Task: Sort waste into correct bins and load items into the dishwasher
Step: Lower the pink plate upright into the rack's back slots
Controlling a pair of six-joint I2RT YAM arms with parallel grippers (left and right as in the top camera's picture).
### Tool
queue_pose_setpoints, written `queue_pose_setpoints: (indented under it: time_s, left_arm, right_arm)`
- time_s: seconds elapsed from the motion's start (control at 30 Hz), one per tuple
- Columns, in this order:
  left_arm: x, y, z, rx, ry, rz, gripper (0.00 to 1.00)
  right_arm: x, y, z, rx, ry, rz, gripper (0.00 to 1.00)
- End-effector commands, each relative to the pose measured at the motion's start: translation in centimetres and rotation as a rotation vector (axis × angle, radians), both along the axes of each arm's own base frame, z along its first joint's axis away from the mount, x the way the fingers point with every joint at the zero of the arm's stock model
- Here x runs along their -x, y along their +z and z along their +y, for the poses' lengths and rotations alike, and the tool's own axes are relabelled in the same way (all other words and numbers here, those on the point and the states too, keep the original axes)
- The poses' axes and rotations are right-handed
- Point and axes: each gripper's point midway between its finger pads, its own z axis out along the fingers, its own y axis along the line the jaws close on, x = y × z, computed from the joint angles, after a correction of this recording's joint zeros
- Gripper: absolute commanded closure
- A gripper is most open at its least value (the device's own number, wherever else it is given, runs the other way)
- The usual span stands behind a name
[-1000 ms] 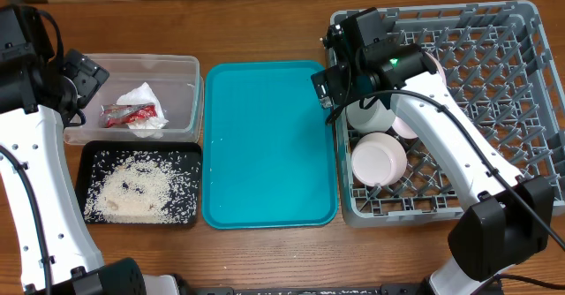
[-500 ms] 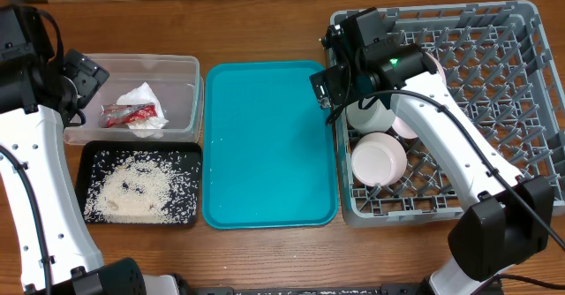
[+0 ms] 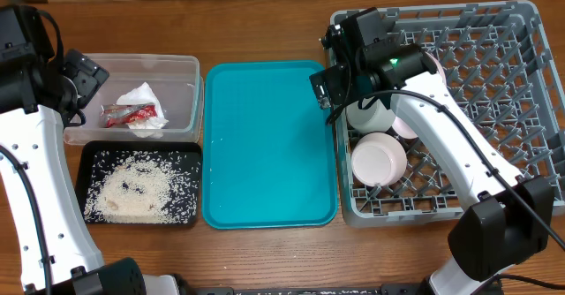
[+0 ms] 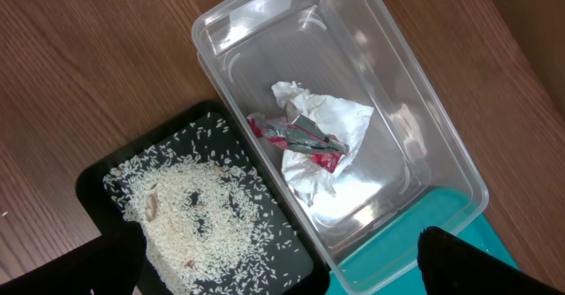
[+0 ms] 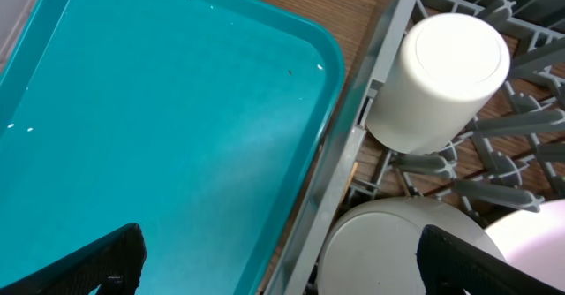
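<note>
Wooden table, seen from overhead, with bins at left and rack at right.

- Clear tub, far left: holds a crumpled white napkin with a red wrapper lying on it.
- Black tray, touching the tub's near side: holds loose rice, heaped in the middle and scattered toward the edges.
- Grey rack, right: holds a white cup among the pegs by its left wall, a white bowl just nearer, and a pink plate beside them.
- Teal tray: lies between the bins and the rack.
- Left gripper: above the tub and black tray, jaws spread wide, grasping nothing.
- Right gripper: over the rack's left wall and the teal tray's edge, jaws spread wide, grasping nothing.
</note>
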Motion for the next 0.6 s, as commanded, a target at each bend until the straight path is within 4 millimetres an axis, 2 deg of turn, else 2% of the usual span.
queue_pose_setpoints:
  time_s: [0.0,0.13,0.17,0.3,0.4,0.57]
  left_arm:
    - [0.1,0.2,0.4,-0.01,0.019,-0.004,0.0]
    - [0.1,0.2,0.4,-0.01,0.019,-0.004,0.0]
    - [0.1,0.2,0.4,-0.01,0.019,-0.004,0.0]
    - [0.1,0.2,0.4,-0.01,0.019,-0.004,0.0]
    - [0.1,0.2,0.4,-0.01,0.019,-0.004,0.0]
    - [0.1,0.2,0.4,-0.01,0.019,-0.004,0.0]
  right_arm:
    - [-0.2,1.7,0.0,-0.022,-0.004,-0.038,0.0]
    - [0.3,4.5,-0.2,-0.047,-0.003,-0.098,0.0]
    - [0.8,6.6,-0.4,-0.066,-0.004,-0.142,0.0]
    - [2.6,11.9,-1.2,-0.115,-0.004,-0.261,0.0]
    - [4.7,16.4,-2.0,-0.16,-0.003,-0.367,0.0]
    - [8.9,23.6,-5.0,-0.212,-0.032,-0.567,0.0]
